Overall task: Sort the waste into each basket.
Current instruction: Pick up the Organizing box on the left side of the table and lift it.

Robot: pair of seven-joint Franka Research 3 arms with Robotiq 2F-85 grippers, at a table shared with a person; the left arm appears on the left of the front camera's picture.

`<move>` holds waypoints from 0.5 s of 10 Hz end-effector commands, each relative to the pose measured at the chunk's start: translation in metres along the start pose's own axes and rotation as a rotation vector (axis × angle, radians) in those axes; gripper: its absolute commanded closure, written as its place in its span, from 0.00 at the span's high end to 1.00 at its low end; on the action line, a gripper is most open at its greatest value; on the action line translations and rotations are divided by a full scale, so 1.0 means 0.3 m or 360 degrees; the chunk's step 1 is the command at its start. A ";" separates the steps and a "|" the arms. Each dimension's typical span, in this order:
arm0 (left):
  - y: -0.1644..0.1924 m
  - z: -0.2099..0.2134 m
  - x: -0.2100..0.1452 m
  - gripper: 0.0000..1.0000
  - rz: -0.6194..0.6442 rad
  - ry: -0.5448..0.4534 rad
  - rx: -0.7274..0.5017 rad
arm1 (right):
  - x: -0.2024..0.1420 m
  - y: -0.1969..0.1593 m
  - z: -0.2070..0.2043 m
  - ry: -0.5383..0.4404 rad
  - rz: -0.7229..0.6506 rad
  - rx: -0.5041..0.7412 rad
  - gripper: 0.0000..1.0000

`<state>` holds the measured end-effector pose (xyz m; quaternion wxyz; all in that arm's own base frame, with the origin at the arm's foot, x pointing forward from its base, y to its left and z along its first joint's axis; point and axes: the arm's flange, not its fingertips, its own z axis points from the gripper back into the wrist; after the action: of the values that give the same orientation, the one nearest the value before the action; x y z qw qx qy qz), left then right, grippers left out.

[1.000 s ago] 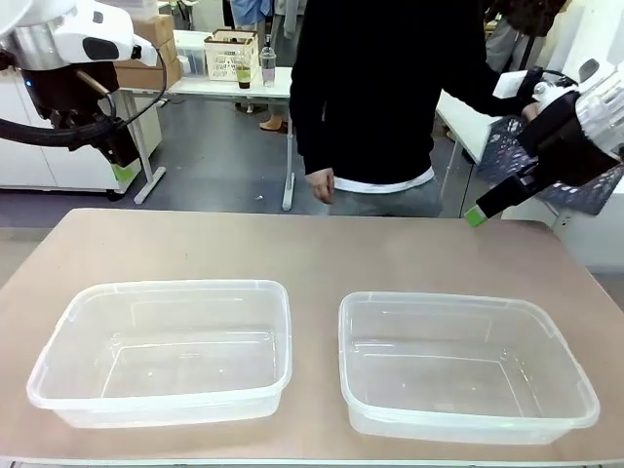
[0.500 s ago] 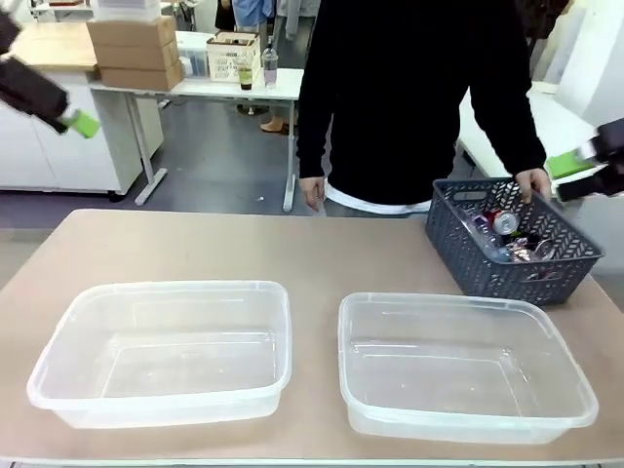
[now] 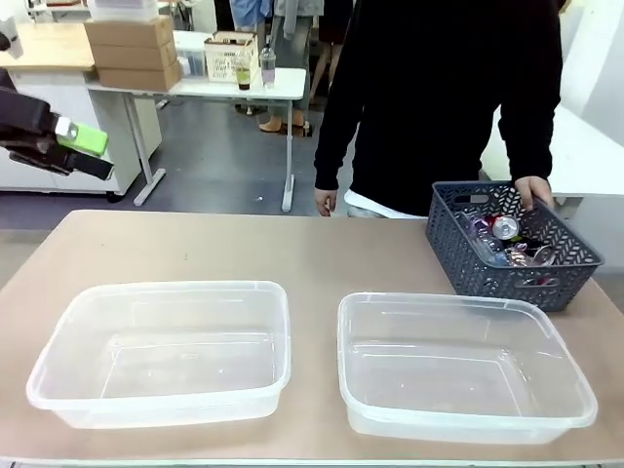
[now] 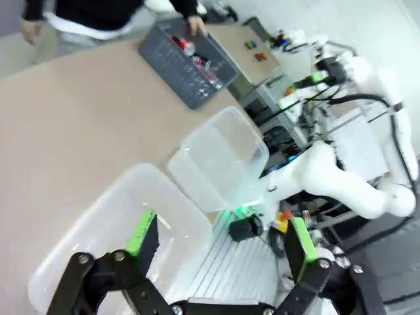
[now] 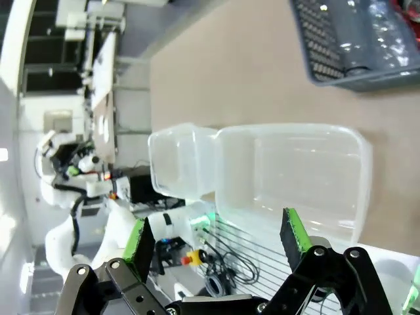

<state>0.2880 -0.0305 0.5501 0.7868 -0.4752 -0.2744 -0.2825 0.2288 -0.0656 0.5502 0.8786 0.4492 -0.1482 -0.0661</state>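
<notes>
A pale brown tabletop (image 3: 322, 253) is carrying the whole job. Nearest the robot, two see-through colourless plastic rectangular tubs are sitting side by side and slightly apart, the left tub (image 3: 175, 287) and the right tub (image 3: 444, 298), neither holding anything.

The left gripper (image 4: 220, 233) is hanging high off the table's left side and the right gripper (image 5: 216, 235) is hanging high off the table's right side. Both are standing with jaws spread wide and gripping nothing.

Just beyond the right tub, a dark grey lattice-walled plastic basket (image 3: 458, 268) is holding all the waste: red-and-silver metal cans (image 3: 505, 228) and small clear plastic bottles (image 3: 482, 232), jumbled together. A person in black is standing at the far edge, one hand (image 3: 533, 190) resting on the basket's far rim.

That hand is posing the main risk, since an arm reaching in now could be striking it. The pile is also working against a clean pick. Jaws could be pinching two pieces at once, or a round can could be slipping out. The clear bottles are blending into the clutter. With the tubs looking identical, an item could be landing in the wrong one.
</notes>
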 end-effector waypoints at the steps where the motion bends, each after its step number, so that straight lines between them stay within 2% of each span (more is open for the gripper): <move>1: -0.004 0.023 0.019 1.00 -0.0111 0.0037 0.0152 | -0.001 0.051 -0.020 0.0055 0.0147 0.0074 1.00; 3: -0.004 0.011 0.010 1.00 -0.0037 0.0021 0.0081 | -0.006 0.028 -0.018 0.0030 0.0067 0.0019 1.00; 4: -0.030 0.051 0.007 1.00 -0.0182 0.0360 0.0261 | 0.024 0.193 -0.211 0.0171 0.0128 -0.0044 1.00; 5: -0.035 0.089 -0.043 1.00 -0.0180 0.0794 0.0637 | 0.017 0.392 -0.465 0.0348 0.0205 -0.0118 1.00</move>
<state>0.2796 -0.0220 0.5506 0.8512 -0.3427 -0.2220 -0.3296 0.2446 0.0242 0.5570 0.8936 0.4353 -0.1092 0.0060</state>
